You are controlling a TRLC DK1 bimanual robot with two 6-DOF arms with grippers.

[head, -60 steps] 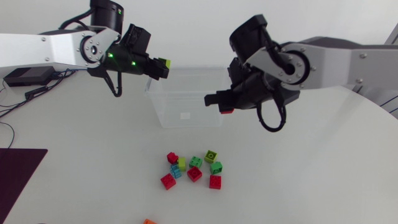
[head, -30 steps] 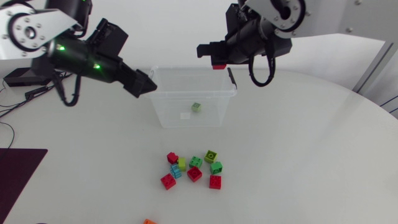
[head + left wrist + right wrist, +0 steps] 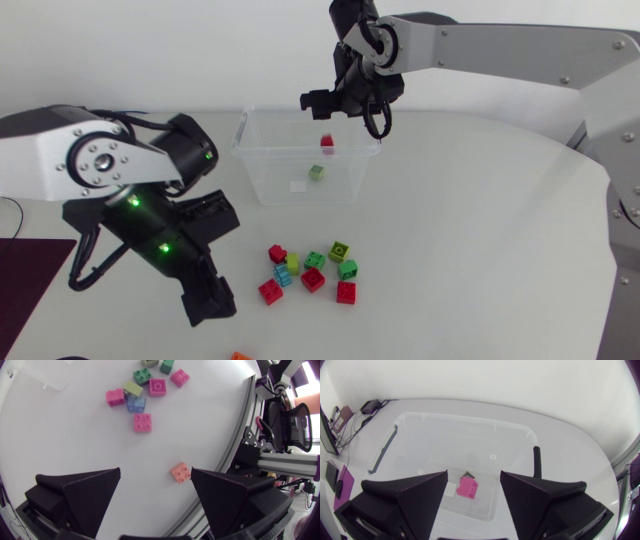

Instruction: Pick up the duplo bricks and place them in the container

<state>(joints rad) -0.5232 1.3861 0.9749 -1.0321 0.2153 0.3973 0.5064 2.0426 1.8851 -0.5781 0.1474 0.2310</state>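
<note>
Under the right gripper (image 3: pixel 473 476), fingers spread, a red brick (image 3: pixel 468 486) is seen in the container (image 3: pixel 520 435) beside a white label (image 3: pixel 450 489), its print unreadable. An orange brick (image 3: pixel 180 472) is shown whole only by the left wrist view, below the left gripper (image 3: pixel 156 470), fingers parted.

place: robotics lab, tabletop test setup | cues: plain white table (image 3: pixel 500 250), left arm (image 3: pixel 40 160) and right arm (image 3: pixel 500 45) reaching over it | props: clear plastic container (image 3: pixel 262 180), loose duplo bricks (image 3: pixel 313 280) | small black box (image 3: pixel 370 406) and cables (image 3: pixel 351 430) at table edge
</note>
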